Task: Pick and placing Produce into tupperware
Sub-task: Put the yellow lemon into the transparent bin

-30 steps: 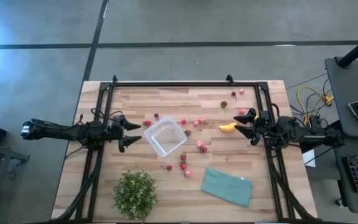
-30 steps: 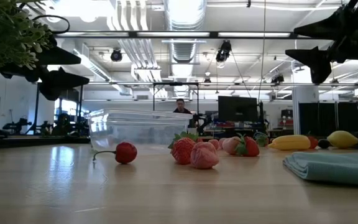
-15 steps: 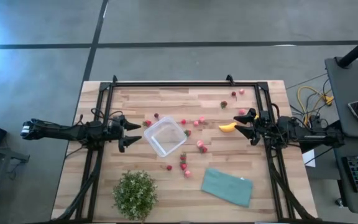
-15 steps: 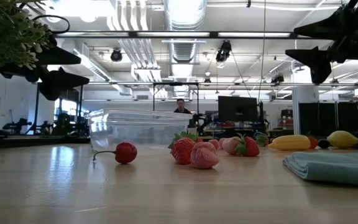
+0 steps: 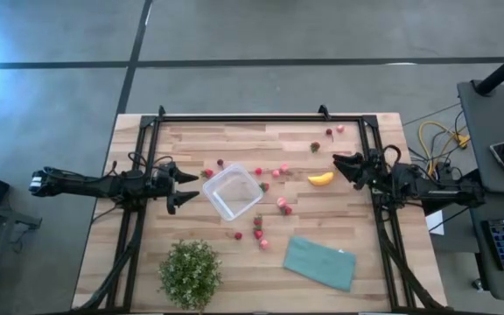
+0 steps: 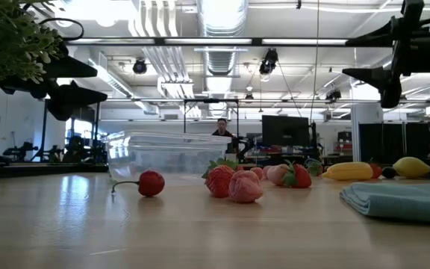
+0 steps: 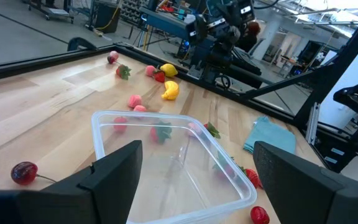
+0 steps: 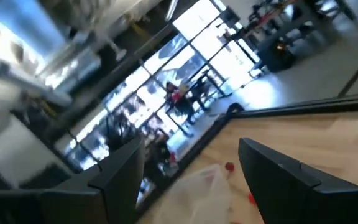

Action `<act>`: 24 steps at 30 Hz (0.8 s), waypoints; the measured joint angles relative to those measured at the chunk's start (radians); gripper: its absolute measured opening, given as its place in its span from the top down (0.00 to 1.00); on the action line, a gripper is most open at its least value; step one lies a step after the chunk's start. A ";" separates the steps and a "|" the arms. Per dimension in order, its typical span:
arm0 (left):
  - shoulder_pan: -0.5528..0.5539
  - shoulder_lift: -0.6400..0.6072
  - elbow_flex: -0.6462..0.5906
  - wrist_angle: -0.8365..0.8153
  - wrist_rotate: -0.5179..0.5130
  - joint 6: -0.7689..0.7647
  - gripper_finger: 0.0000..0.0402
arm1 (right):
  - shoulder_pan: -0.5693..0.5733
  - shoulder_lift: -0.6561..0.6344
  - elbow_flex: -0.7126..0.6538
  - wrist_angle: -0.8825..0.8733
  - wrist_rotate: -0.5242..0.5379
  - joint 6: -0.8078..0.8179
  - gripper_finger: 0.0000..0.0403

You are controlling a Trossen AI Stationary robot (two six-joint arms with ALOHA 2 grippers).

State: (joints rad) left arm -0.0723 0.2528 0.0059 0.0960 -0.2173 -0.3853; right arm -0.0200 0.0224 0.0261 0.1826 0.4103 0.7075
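Two end effectors spread, both empty

Left end effector (image 5: 182,185) parted wide, hovering just beside the tupperware (image 5: 233,192) near mid-worktop (image 5: 191,144), touching nothing. Right end effector (image 5: 348,166) likewise parted, raised near the right edge beside one banana (image 5: 320,178). About a dozen strawberries (image 5: 282,205) scattered around the container; exact count hard to make out. One yellow round fruit (image 6: 411,166). One plant (image 5: 189,273), one teal cloth (image 5: 320,262) toward the front edge.

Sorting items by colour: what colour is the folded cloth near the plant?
Teal, a muted blue-green; the cloth shows best in the high view.
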 joint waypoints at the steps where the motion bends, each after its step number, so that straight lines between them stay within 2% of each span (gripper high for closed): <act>1: 0.000 0.000 0.000 0.000 0.000 0.000 0.27 | 0.000 0.001 0.000 0.010 0.033 0.016 0.38; 3: 0.000 0.000 0.000 0.000 0.000 0.000 0.27 | 0.000 0.000 0.000 0.033 0.105 0.095 0.38; 5: 0.000 0.000 0.000 0.000 0.000 0.000 0.27 | 0.000 0.000 0.000 0.050 0.171 0.255 0.38; 7: 0.000 0.000 0.000 0.000 0.000 0.000 0.27 | -0.001 0.000 0.000 0.069 0.161 0.275 0.38; 9: 0.000 0.000 0.000 0.000 0.000 0.000 0.27 | 0.000 0.000 0.000 0.102 0.059 0.180 0.38; 11: 0.000 0.000 0.000 0.000 0.000 0.000 0.27 | 0.000 0.000 0.000 0.117 0.002 0.093 0.38; 17: 0.000 0.000 0.000 0.000 0.000 0.000 0.27 | 0.000 0.001 0.000 0.211 -0.051 -0.178 0.38; 21: 0.000 0.000 0.000 0.000 0.000 0.000 0.27 | 0.000 0.001 0.000 0.380 -0.059 -0.418 0.38; 24: 0.000 0.000 0.000 0.000 0.000 0.000 0.27 | 0.000 0.000 0.000 0.525 -0.120 -0.613 0.38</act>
State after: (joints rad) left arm -0.0721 0.2527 0.0059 0.0962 -0.2173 -0.3853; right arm -0.0200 0.0227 0.0265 0.7073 0.2902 0.0946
